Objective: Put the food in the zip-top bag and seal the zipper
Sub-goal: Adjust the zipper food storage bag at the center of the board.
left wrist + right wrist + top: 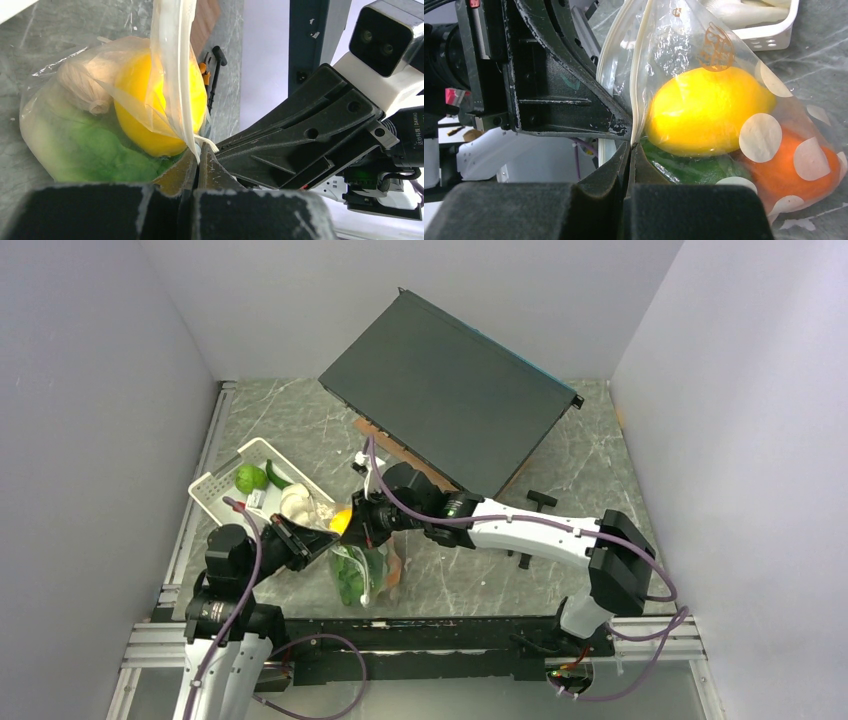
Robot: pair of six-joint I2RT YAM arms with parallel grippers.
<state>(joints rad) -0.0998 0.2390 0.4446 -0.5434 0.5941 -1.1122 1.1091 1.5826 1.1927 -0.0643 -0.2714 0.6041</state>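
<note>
One dotted bag (684,40), one lemon (709,112), one orange (794,175), one basket (215,490), one green fruit (250,478), one cucumber (277,476)

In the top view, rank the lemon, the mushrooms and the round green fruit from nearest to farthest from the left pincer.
1. Lemon, in the bag, beside the left pincer.
2. Mushrooms, basket near end.
3. Round green fruit, basket far end.
</note>
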